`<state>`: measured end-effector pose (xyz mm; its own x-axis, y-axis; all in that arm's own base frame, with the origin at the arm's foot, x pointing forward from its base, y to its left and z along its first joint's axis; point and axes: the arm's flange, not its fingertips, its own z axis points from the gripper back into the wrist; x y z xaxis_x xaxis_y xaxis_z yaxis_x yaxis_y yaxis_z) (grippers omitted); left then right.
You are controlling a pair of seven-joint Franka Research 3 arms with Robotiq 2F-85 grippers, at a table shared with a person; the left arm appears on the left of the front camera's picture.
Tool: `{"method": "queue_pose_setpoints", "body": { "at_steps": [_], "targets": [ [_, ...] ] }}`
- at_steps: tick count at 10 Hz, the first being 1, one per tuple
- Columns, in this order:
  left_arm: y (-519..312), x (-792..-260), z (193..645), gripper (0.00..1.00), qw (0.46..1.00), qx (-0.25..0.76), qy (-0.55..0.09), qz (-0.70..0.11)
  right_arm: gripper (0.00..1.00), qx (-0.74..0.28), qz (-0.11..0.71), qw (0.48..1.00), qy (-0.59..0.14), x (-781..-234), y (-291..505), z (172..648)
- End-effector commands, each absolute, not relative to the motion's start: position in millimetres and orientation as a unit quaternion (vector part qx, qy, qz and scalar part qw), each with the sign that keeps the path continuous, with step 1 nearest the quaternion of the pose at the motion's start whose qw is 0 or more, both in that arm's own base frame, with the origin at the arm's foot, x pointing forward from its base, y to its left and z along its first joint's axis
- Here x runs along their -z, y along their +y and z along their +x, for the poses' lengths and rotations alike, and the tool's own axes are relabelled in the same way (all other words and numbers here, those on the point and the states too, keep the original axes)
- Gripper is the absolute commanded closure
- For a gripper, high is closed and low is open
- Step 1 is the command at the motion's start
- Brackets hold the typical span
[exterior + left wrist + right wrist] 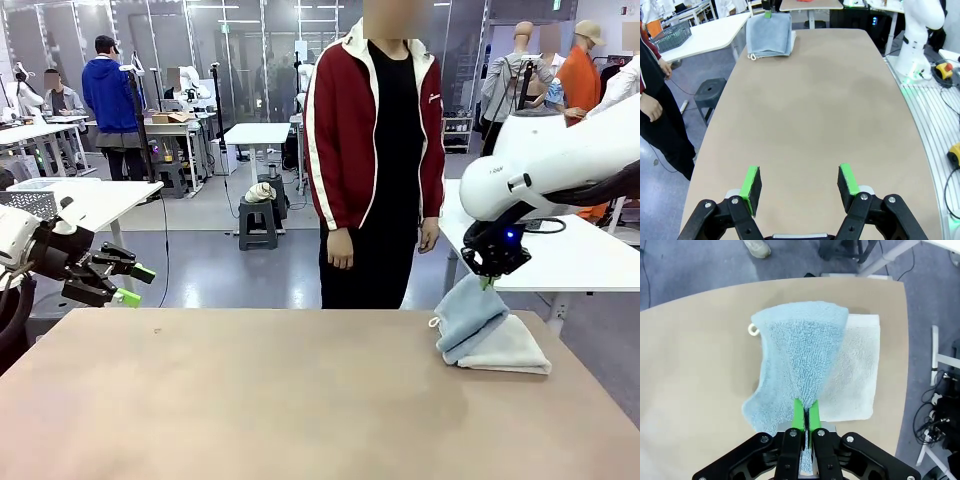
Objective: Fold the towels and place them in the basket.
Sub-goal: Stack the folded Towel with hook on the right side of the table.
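Observation:
A light blue towel point(466, 312) hangs by one edge from my right gripper point(487, 283), which is shut on it above the table's far right corner. Its lower part drapes onto a folded cream-white towel point(512, 350) lying flat there. In the right wrist view the blue towel point(800, 360) fans out from my closed fingers point(799, 416) across the white towel point(856, 370). My left gripper point(128, 285) hovers open off the table's left edge; its left wrist view shows green pads point(751, 183) wide apart over bare tabletop, with both towels point(769, 34) far off. The basket is on a white side table.
A person in a red jacket point(375, 140) stands at the far side, hands down. The tan table point(250, 400) is bare across its middle and left. White side tables point(95, 200) flank the area; a pale grey mesh basket point(670, 36) sits on one.

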<state>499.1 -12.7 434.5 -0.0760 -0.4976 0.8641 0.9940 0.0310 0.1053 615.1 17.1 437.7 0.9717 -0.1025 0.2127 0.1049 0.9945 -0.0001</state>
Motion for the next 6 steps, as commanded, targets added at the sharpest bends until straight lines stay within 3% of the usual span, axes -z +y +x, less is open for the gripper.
{"method": "queue_pose_setpoints", "body": {
  "at_steps": [1, 6],
  "targets": [
    [-13.5, -436.1, 498.0, 0.22, 0.602, 0.615, -0.394, -0.323, 0.96, 0.038, 0.018, 0.993, -0.111, -425.8, -5.4, 611.4],
    [-13.5, -436.1, 498.0, 0.22, 0.602, 0.615, -0.394, -0.323, 0.96, 0.044, 0.015, 0.992, -0.121, -377.1, -76.6, 600.6]
  ]
}}
